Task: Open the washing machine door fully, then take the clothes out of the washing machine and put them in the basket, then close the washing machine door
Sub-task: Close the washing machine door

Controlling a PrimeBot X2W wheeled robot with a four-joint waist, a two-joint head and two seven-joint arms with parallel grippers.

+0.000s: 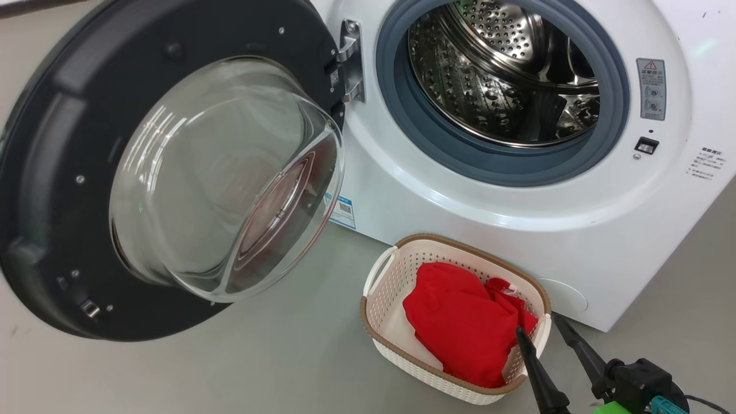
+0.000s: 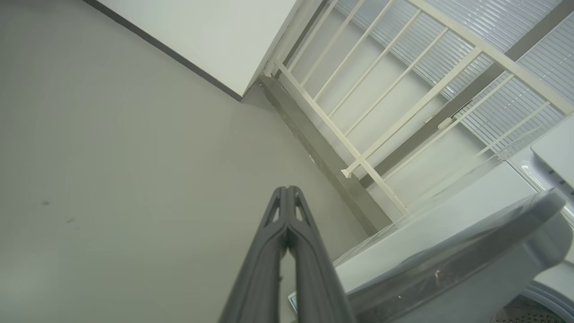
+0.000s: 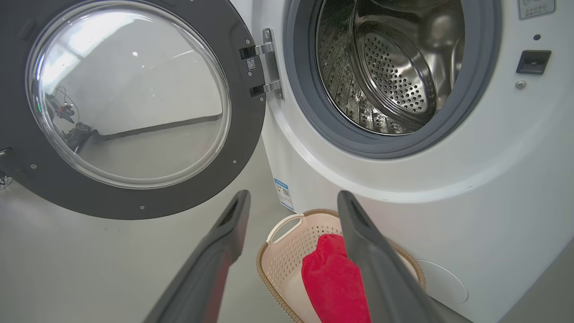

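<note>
The bright red soft fabric clothes (image 1: 460,328) lie in the small cream-white perforated plastic basket (image 1: 397,276) on the floor before the big white boxy washing machine (image 1: 460,201); its steel drum (image 1: 494,75) looks empty, so unloading seems done. The right hand (image 1: 537,323) hovers spread and empty at the basket's corner; the left hand (image 2: 287,188) is pressed together, holding nothing. The large round black-rimmed, glass-windowed washing machine door (image 1: 52,172) stands wide open; closing it remains, which calls for pushing its rim round to latch.
</note>
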